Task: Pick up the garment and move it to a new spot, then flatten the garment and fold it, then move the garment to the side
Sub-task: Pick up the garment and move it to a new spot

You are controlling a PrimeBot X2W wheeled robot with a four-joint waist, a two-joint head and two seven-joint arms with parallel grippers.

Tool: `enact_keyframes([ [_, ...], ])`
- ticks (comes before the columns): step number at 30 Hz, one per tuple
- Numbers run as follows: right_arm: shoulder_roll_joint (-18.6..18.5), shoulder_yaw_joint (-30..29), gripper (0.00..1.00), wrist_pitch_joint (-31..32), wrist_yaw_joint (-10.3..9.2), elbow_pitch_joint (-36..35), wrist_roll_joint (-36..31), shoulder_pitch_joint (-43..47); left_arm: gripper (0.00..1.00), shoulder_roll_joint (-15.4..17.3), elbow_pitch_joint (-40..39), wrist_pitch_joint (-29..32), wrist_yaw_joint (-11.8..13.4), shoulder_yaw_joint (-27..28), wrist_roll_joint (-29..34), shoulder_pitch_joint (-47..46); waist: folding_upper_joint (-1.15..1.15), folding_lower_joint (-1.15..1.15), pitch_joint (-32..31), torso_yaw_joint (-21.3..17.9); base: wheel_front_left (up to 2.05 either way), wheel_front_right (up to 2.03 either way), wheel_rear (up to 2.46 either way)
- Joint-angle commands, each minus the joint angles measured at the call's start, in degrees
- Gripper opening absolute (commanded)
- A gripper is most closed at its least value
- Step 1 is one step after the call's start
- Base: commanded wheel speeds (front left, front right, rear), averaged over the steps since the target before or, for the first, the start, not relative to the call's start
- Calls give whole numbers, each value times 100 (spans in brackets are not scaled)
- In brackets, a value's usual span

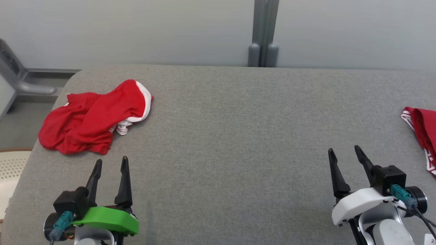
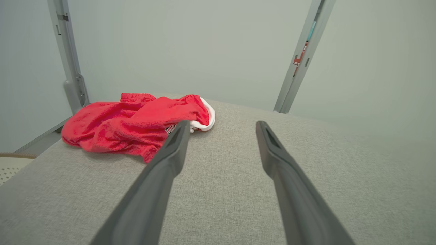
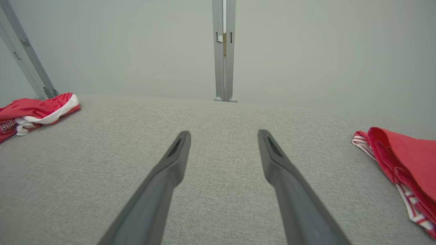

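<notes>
Surface: we saw a grey fabric-covered table [image 1: 238,143] with a rounded far-left corner, a pale wall behind it and a grey post [image 1: 264,34] at its far edge.
Garment place: we logged the red garment [image 1: 92,117] on the table's far-left part, near the left edge, just ahead of the left gripper [image 1: 111,160] and apart from it.
Garment axis: in the head view its long axis ran from near-left to far-right. The white-trimmed end pointed far-right, toward the table's middle, and the bulkier red end pointed at the left edge.
Garment look: it was crumpled, bunched in soft folds, bright red, with a white band curving round one end. We saw small lettering beside the white, but it was too small for us to read.
Left gripper: we saw the jaws spread with nothing between them. The fingers pointed away from the robot, over bare table.
Right gripper [image 1: 343,148]: we saw the jaws spread the same way and empty, low over the table's right part.
Other cloth: we noted a second red piece [image 1: 422,132] with striped red-and-white trim at the right edge. It was cut off by the frame and lay apart from the right gripper.
</notes>
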Motion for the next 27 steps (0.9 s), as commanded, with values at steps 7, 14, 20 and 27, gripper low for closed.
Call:
enact_keyframes([
  [7,28,102,100,-23,-11,69,65,46,100,39,10,2,-10,100,-53,96,0,0,-120,937,0,0,0],
  [14,32,317,100,-44,-11,175,121,-25,100,60,43,2,-10,173,-34,194,0,0,-284,1311,0,0,0],
  [20,56,490,100,-52,-11,236,152,-28,100,96,50,2,-11,235,-46,262,0,0,-355,1404,0,0,0],
  [27,67,553,100,-69,-11,256,173,-27,100,66,59,2,-11,265,-19,289,0,0,-359,1419,0,0,0],
])
